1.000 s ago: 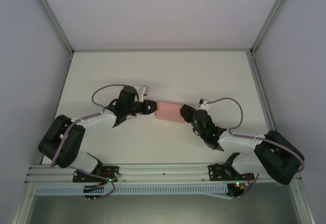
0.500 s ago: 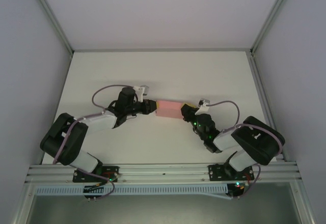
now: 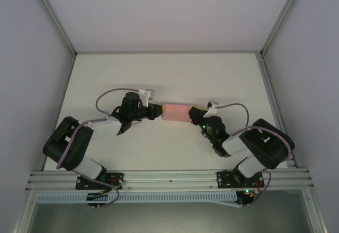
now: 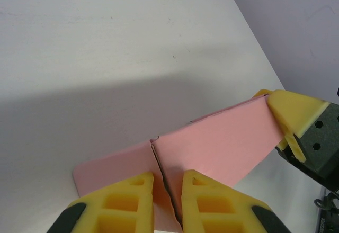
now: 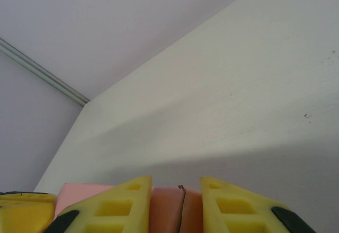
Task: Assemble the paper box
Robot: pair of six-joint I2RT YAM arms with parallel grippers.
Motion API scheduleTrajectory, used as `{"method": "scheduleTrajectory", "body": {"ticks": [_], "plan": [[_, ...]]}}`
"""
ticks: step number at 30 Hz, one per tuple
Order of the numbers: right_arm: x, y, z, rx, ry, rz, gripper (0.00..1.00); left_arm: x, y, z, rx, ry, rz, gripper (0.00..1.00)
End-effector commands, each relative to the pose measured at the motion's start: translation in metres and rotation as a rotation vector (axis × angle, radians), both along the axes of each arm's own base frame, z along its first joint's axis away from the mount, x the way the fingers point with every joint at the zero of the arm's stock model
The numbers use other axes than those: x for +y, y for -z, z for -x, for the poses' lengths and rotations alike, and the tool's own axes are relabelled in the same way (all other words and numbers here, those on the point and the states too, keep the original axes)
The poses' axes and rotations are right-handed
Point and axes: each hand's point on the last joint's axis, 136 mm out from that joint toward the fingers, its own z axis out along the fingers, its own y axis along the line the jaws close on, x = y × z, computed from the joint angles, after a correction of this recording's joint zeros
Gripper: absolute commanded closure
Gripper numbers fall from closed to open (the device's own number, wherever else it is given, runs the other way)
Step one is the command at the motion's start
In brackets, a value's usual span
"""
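Observation:
The pink paper box (image 3: 176,112) hangs between my two grippers over the middle of the table, its long side running left to right. My left gripper (image 3: 157,111) is shut on its left end; in the left wrist view the yellow fingers (image 4: 132,204) pinch the card where a seam runs down the paper box (image 4: 222,143). My right gripper (image 3: 194,115) is shut on the right end. In the right wrist view the paper box (image 5: 175,209) sits squeezed between its fingers (image 5: 119,204), with a seam edge showing. The right gripper's yellow finger (image 4: 296,111) caps the far end in the left wrist view.
The white table (image 3: 169,79) lies under the box, which casts a soft shadow on it. Grey walls and metal corner posts (image 3: 53,18) close in the back and sides. The arm bases stand on the rail (image 3: 169,180) at the near edge.
The right arm has folded in closer to its base, its elbow swinging up. The box has turned slightly and drifted a little toward the back; both grips have held.

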Motion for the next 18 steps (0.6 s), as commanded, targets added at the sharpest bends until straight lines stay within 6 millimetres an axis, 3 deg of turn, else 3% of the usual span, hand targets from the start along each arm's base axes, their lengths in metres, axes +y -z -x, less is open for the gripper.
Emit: {"method": "scheduleTrajectory", "body": {"ticks": [1,7,10,18], "plan": [[-0.011,0.117,0.059,0.38,-0.17,0.291,1.0,0.037,0.101,0.05,0.272,0.018,-0.269,1.0],[-0.007,0.108,0.054,0.412,-0.168,0.28,1.0,0.032,0.087,0.044,0.244,0.038,-0.273,0.98],[-0.011,0.099,0.049,0.438,-0.123,0.294,0.88,0.029,0.074,0.038,0.216,0.034,-0.267,0.85],[-0.022,0.06,0.032,0.443,-0.006,0.334,0.69,0.012,0.039,0.019,0.15,0.046,-0.257,0.71]]}}
